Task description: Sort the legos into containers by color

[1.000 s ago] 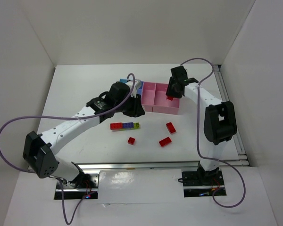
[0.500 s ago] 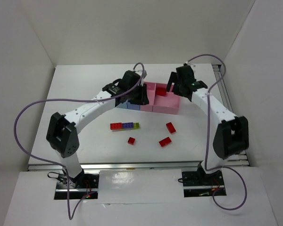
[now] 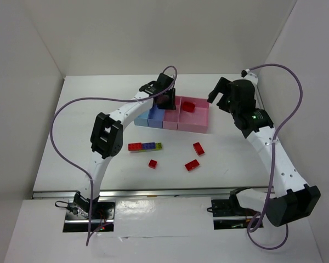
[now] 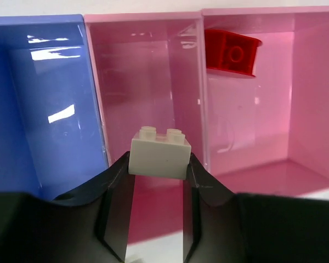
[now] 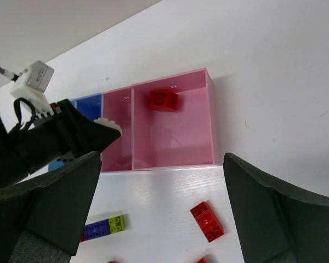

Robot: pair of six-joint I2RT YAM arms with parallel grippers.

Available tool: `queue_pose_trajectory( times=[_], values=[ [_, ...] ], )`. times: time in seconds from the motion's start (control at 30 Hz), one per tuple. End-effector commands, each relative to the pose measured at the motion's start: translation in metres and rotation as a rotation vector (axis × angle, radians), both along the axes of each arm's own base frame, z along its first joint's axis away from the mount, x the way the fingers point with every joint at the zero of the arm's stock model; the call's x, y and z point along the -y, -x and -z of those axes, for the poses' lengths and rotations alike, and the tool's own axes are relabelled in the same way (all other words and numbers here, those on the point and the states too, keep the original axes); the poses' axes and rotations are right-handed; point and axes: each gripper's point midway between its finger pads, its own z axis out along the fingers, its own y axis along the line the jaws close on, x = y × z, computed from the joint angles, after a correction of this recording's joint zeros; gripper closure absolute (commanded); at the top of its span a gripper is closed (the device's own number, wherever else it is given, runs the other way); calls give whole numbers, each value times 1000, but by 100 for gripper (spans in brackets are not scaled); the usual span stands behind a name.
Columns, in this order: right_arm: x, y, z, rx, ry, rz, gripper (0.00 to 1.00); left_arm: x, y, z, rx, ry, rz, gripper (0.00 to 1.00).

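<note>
Overhead: left gripper (image 3: 165, 102) above the narrow pink bin (image 3: 171, 118) in the row of containers (image 3: 141, 116), far middle of the table (image 3: 88, 120). Right gripper (image 3: 219, 98) up in the air just right of the wide pink bin (image 3: 200, 118), fingers spread wide apart. Nearer: joined red-purple-green legos (image 3: 145, 146), with two loose red bricks (image 3: 192, 165) to their right and a small one just in front.

Left wrist: fingers pinched on a whitish brick (image 4: 159, 156), in line with the narrow pink bin; darker blue bin (image 4: 44, 109) to the left.

Right wrist: one red brick (image 5: 164, 99) lying at the far end of the wide pink bin.

Left pincer (image 4: 159, 163) clamped, arm reaching far forward; right pincer (image 5: 162, 159) wide open
</note>
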Motion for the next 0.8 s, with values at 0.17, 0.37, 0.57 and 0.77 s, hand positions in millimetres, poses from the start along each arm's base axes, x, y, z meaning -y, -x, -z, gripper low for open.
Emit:
queue_pose_trajectory(
  times=[0.17, 0.37, 0.57, 0.77],
  values=[
    [-7, 49, 60, -171, 20, -68, 0, -5, -5, -25, 55, -5, 6, 21],
    [-21, 94, 144, -363, 14, -104, 3, 2, 18, -69, 114, 15, 53, 15],
    [-43, 105, 193, -466, 106, -209, 6, -7, 57, -143, 193, 104, 67, 16],
    [-52, 92, 234, -555, 227, -293, 11, -22, 96, -181, 238, 166, 92, 17]
  ],
)
